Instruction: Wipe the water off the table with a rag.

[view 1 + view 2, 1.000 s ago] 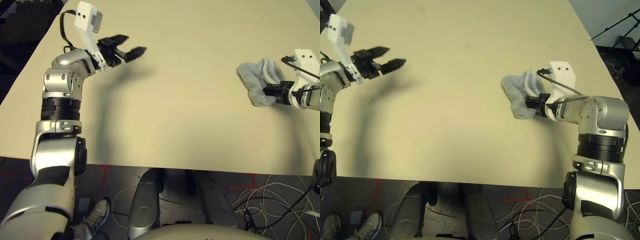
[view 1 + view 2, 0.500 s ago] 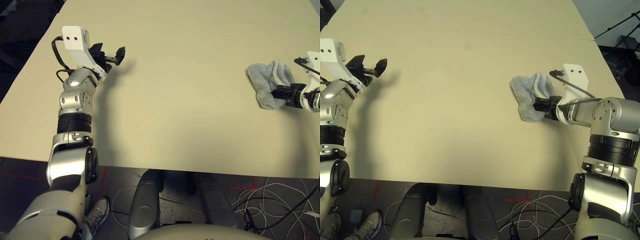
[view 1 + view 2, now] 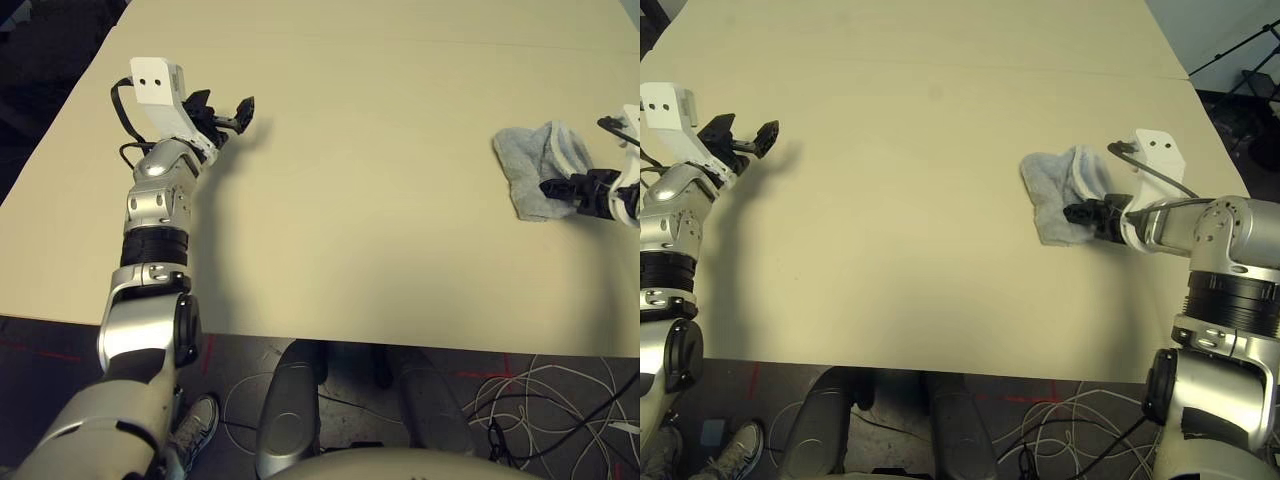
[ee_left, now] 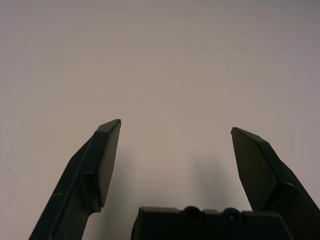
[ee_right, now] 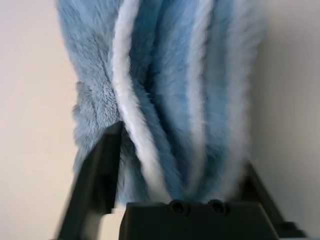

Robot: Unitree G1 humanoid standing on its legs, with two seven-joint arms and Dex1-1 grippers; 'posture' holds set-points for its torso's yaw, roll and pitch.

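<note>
Starting at the near side, the pale tabletop (image 3: 380, 300) ends in a straight front edge, with a person's shoe (image 3: 196, 430) on the floor below it, towards the left.

Farther in, on the right, the right gripper (image 3: 1071, 213) reaches leftward at the rag (image 3: 1044, 190). Its jaws are spread, one on each side of the bunched cloth, with no clear clench on it. The light blue-grey terry lies crumpled on the tabletop, mostly to the left of those jaws and a little to their far side. Its longer side seems to run roughly near to far, across the line of the right forearm (image 3: 1176, 224), and its whitish border (image 5: 131, 107) stands up in folds between the fingers. This is the relation that the next move turns on: the right arm is much the nearer, and closing the jaws across the folds should gather the cloth for wiping.

Well apart on the left, and a little farther off, the left gripper (image 4: 176, 125) has its jaws wide apart with nothing between them. I cannot make out any drops of water, so how much wiping is left is uncertain.

Farthest away, a faint seam (image 3: 1070, 70) crosses the tabletop.
</note>
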